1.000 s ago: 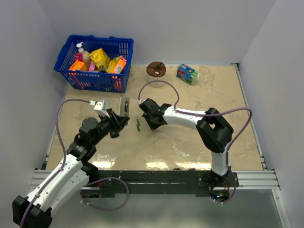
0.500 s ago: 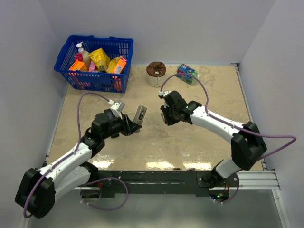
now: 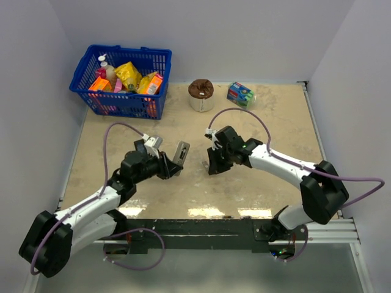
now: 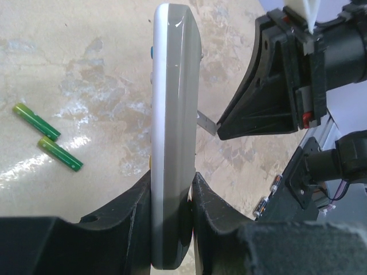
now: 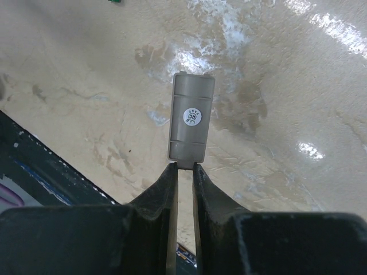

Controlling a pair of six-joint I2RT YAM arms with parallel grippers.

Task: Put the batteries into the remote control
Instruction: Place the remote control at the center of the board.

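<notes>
My left gripper (image 4: 171,179) is shut on the remote control (image 4: 172,114), held edge-on with its white face to the left and grey back to the right; the top view shows this gripper (image 3: 173,163) holding the remote control (image 3: 181,152) above the table. Just to its right, my right gripper (image 3: 213,165) is shut on a small grey battery cover (image 5: 192,120) with a round sticker, pinched by one end between the fingertips of the right gripper (image 5: 184,167). Two small dark batteries (image 4: 275,184) lie on the table below, at the lower right of the left wrist view.
Two green-and-yellow sticks (image 4: 34,121) lie on the table left of the remote. A blue basket (image 3: 149,58) of packets stands at the back left, a brown-topped white cup (image 3: 200,94) and a green-blue packet (image 3: 241,94) at the back. A black rail (image 3: 201,227) runs along the near edge.
The left gripper has carried the remote rightward toward the middle. The right gripper swung away to the right with the cover, then came a little nearer.
</notes>
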